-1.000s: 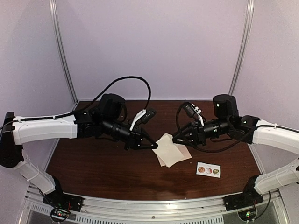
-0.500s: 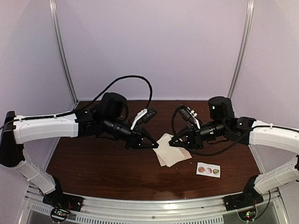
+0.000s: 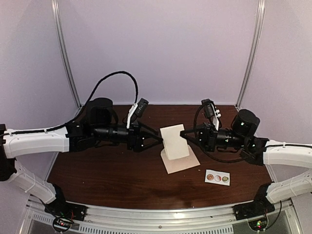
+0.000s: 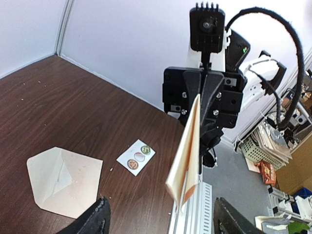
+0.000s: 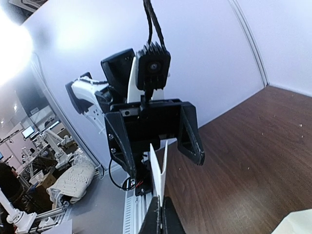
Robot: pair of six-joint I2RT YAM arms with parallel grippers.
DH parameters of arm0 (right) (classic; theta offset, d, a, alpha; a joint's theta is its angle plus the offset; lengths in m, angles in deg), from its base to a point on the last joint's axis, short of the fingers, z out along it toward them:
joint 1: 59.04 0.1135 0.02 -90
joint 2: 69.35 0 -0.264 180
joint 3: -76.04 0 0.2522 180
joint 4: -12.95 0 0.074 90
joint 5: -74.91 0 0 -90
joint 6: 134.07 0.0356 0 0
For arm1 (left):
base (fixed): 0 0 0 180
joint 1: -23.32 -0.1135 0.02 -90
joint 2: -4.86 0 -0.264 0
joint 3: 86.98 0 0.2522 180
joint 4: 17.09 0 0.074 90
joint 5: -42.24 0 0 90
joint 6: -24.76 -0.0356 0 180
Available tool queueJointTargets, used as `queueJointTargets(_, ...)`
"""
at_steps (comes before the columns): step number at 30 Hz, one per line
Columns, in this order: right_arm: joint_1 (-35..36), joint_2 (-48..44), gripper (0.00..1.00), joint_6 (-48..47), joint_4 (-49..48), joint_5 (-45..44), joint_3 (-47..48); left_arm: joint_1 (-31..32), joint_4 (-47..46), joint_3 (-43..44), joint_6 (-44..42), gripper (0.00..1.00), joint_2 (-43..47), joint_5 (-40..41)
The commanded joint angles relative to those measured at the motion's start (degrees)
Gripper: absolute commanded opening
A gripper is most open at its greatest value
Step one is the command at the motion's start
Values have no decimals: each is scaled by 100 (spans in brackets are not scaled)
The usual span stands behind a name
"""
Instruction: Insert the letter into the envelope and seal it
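Observation:
The letter (image 3: 174, 141), a folded cream sheet, hangs upright above the table, pinched at its right edge by my right gripper (image 3: 183, 132), which is shut on it. In the right wrist view the fingers (image 5: 161, 217) clamp the fold of the letter (image 5: 158, 168). My left gripper (image 3: 157, 139) stands open just left of the sheet, its jaws on either side of the letter (image 4: 187, 151) without touching it. The envelope (image 3: 183, 165) lies flat on the table under the letter, flap open, and also shows as the tan envelope (image 4: 63, 180) in the left wrist view.
A small white strip with three round stickers (image 3: 217, 177) lies on the brown table (image 3: 97, 170) to the right of the envelope; the strip (image 4: 136, 157) also shows in the left wrist view. White walls and metal posts enclose the back and sides.
My left gripper opened, let go of the letter and drew back left. My right gripper shut on the letter's right edge and raised it upright off the envelope.

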Motion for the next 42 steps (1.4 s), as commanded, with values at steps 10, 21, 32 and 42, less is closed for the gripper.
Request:
queueJointTargets(10, 262, 445, 0, 587, -2087, -889, 195, -33, -2070, -350, 1248, 52, 48, -193)
queueJointTargets(21, 366, 609, 0, 511, -2068, -973, 308, -38, -2386, -444, 1530, 32, -163, -414)
queueJointTargets(32, 365, 510, 16, 249, -1259, -1545, 411, -123, -1554, -183, 1189, 0, -65, -144)
queueJointTargets(42, 315, 544, 74, 67, 1401, -4205, 595, -2131, 918, 681, -602, 0, 94, -320)
